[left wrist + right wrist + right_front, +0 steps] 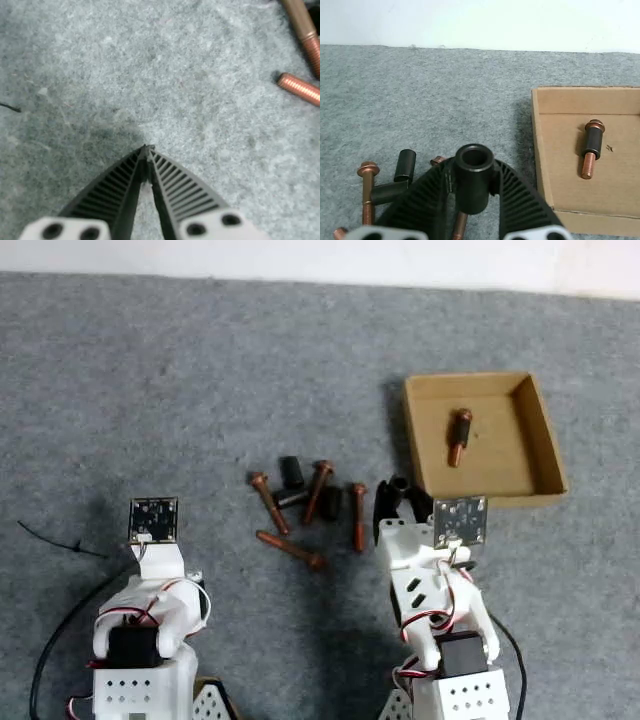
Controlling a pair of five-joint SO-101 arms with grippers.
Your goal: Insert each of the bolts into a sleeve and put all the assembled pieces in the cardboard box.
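Observation:
My right gripper (472, 197) is shut on a black sleeve (472, 182), which stands upright with its bore open. In the high view this gripper (400, 498) sits just left of the cardboard box (425, 440), at the right end of the parts pile. One bolt with a sleeve on it (459, 436) lies inside the box (545, 165), and the right wrist view shows this assembled piece (592, 147) too. Several copper bolts (290, 548) and loose black sleeves (291, 471) lie on the mat between the arms. My left gripper (146, 150) is shut on nothing, low over bare mat, with two bolt ends (300, 89) off to its side.
Grey felt mat (150, 390) covers the table, bare at the left and the far side. A thin black cable tie (55, 540) lies left of the left arm (150, 590). A white wall (470, 20) runs behind the mat's far edge.

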